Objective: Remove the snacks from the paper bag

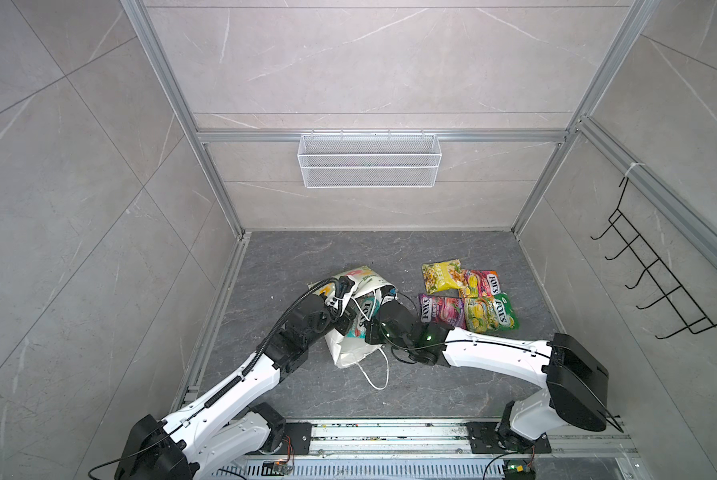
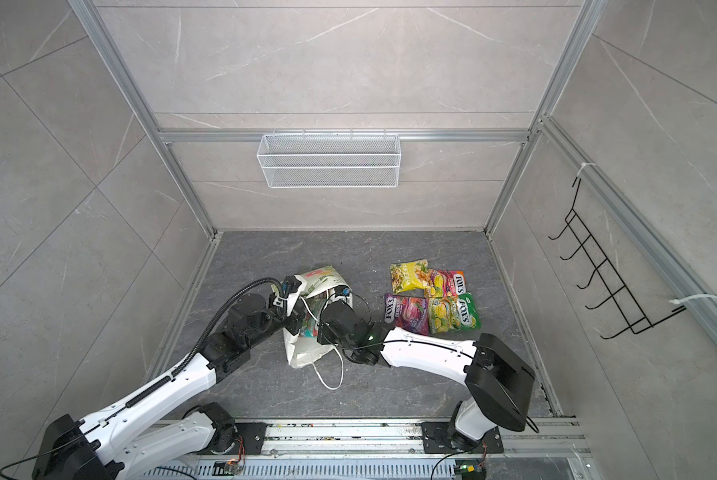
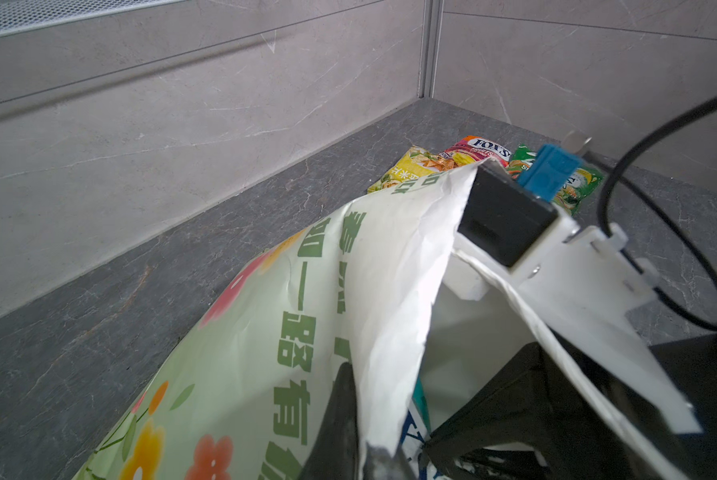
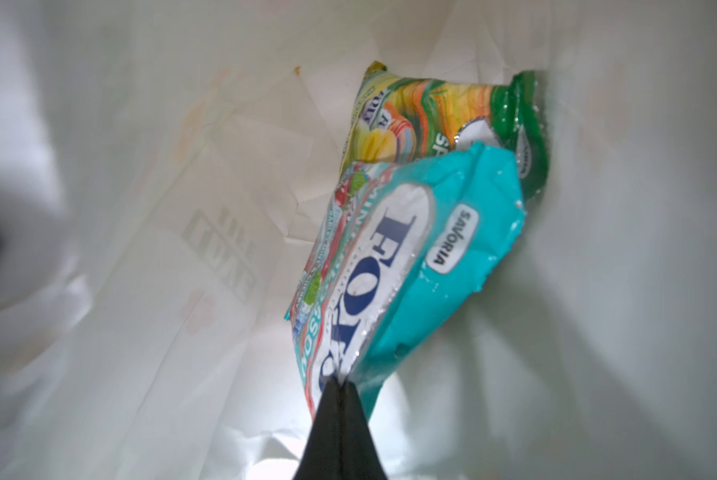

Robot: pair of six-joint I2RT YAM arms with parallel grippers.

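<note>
The paper bag [image 1: 350,353] lies on the dark floor with its mouth held up, seen in both top views [image 2: 303,353]. My left gripper [image 3: 363,440] is shut on the bag's upper rim, the paper pinched between its black fingers. My right gripper [image 4: 339,380] reaches inside the bag and is shut on the edge of a teal FOX'S snack packet [image 4: 394,266]. A green packet [image 4: 431,116] lies deeper in the bag. On the floor right of the bag lie yellow [image 1: 442,274], orange-pink [image 1: 479,282], purple [image 1: 440,316] and green [image 1: 490,318] packets.
A white wire-mesh basket [image 1: 369,166] hangs on the back wall. A black hook rack [image 1: 656,282] hangs on the right wall. The bag's white cord handle [image 1: 379,374] trails over the floor toward the front. Aluminium frame rails edge the floor.
</note>
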